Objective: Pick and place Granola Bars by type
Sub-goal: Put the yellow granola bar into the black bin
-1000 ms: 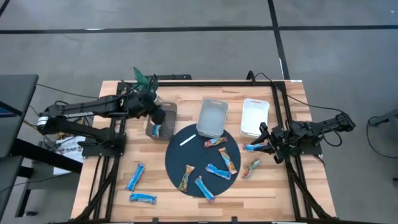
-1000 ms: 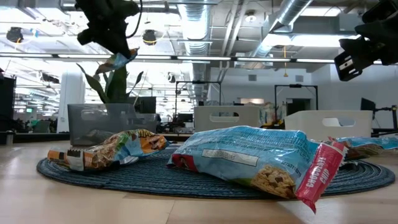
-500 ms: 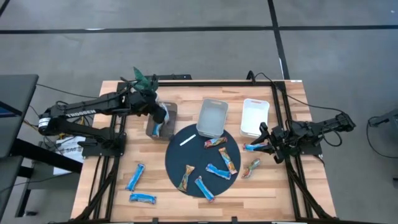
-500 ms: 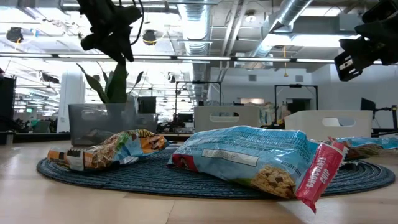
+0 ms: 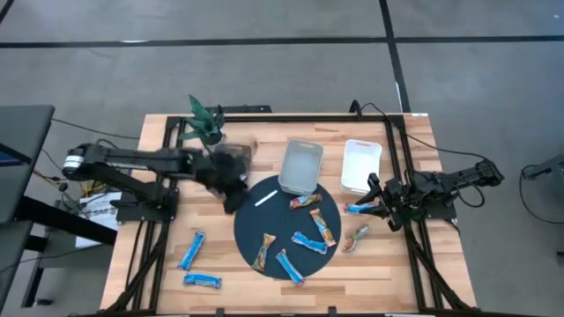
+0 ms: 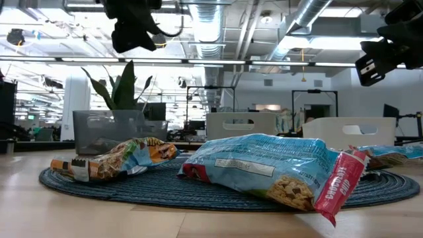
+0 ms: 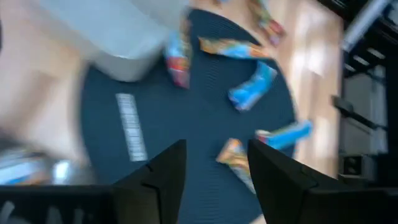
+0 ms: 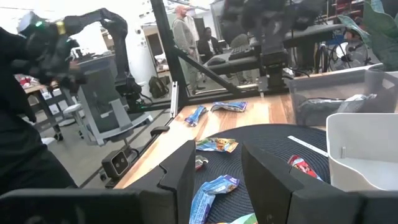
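On the worktop (image 5: 159, 264), from left to right:

Left edge: two blue granola bars (image 5: 192, 250) lie on bare wood, well apart from the round dark mat (image 5: 249, 231).

Left arm: its left hand (image 5: 231, 189) hangs over the mat's left rim, blurred in the high view. A second ago it was above the dark grey bin (image 5: 238, 155) with a blue wrapper in its fingers; it has since swung away towards the mat.

Left hand state: fingers (image 7: 163, 175) spread, nothing between them in the left wrist view.

Dark grey bin: mostly hidden behind the arm in the high view; its contents cannot be told now. Half a second ago a bar showed inside it.

Mat: carries a thin white stick (image 5: 266, 199) and a scatter of blue and multicoloured bars.

Clear bin (image 5: 301, 165): overlaps the mat's far edge; no bar shows inside.

White bin (image 5: 361, 165): just beside the clear bin; its floor looks bare.

Right side: one blue bar (image 5: 360, 209) and one multicoloured bar (image 5: 356, 237) lie on wood between mat and right arm.

Right hand (image 5: 377, 208): held off the worktop near the blue bar, unmoved; fingers (image 8: 177, 180) apart, holding nothing.
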You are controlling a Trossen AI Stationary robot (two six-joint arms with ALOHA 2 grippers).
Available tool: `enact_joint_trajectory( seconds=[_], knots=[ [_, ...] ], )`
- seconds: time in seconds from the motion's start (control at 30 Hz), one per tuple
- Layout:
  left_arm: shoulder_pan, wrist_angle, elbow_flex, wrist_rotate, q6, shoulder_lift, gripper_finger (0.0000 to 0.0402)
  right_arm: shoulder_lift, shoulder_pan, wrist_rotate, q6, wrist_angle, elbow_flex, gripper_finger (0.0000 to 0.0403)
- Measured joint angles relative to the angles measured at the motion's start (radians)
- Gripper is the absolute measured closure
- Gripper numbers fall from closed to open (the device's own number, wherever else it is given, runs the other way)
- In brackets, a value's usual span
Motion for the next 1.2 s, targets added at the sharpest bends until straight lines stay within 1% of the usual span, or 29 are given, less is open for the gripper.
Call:
enact_joint_trajectory(
  seconds=[0.07, 0.13, 0.23, 0.3, 0.43, 0.5, 0.63, 0.77, 0.97, 1.03, 1.2],
  knots=[
    [-0.053, 0.036, 0.0, 0.009, -0.054, 0.061, 0.0241, 0.0, 0.0, 0.0, 0.0, 0.0, 0.0, 0.0281],
    [-0.095, 0.071, 0.0, 0.011, -0.145, 0.129, 0.0241, 0.0, 0.0, 0.0, 0.0, 0.0, 0.0, 0.0281],
    [-0.126, 0.088, 0.0, 0.009, -0.37, 0.225, 0.0242, 0.0, 0.0, 0.0, 0.0, 0.0, 0.0, 0.0281],
    [-0.137, 0.088, 0.0, 0.023, -0.487, 0.287, 0.0242, 0.0, 0.0, 0.0, 0.0, 0.0, 0.0, 0.0281],
    [-0.162, 0.131, 0.0, 0.083, -0.6, 0.385, 0.0242, 0.0, 0.0, 0.0, 0.0, 0.0, 0.0, 0.0281],
    [-0.179, 0.189, 0.0, 0.107, -0.641, 0.416, 0.0242, 0.0, 0.0, 0.0, 0.0, 0.0, 0.0, 0.0281],
    [-0.216, 0.275, 0.0, 0.083, -0.717, 0.445, 0.0242, 0.0, 0.0, 0.0, 0.0, 0.0, 0.0, 0.0281],
    [-0.25, 0.26, 0.0, 0.018, -0.778, 0.445, 0.0242, 0.0, 0.0, 0.0, 0.0, 0.0, 0.0, 0.0281],
    [-0.296, 0.246, 0.0, -0.026, -0.81, 0.454, 0.0242, 0.0, 0.0, 0.0, 0.0, 0.0, 0.0, 0.0281],
    [-0.308, 0.231, 0.0, -0.026, -0.83, 0.465, 0.0242, 0.0, 0.0, 0.0, 0.0, 0.0, 0.0, 0.0281],
    [-0.324, 0.28, 0.0, -0.013, -0.844, 0.537, 0.0242, 0.0, 0.0, 0.0, 0.0, 0.0, 0.0, 0.0281]
  ],
)
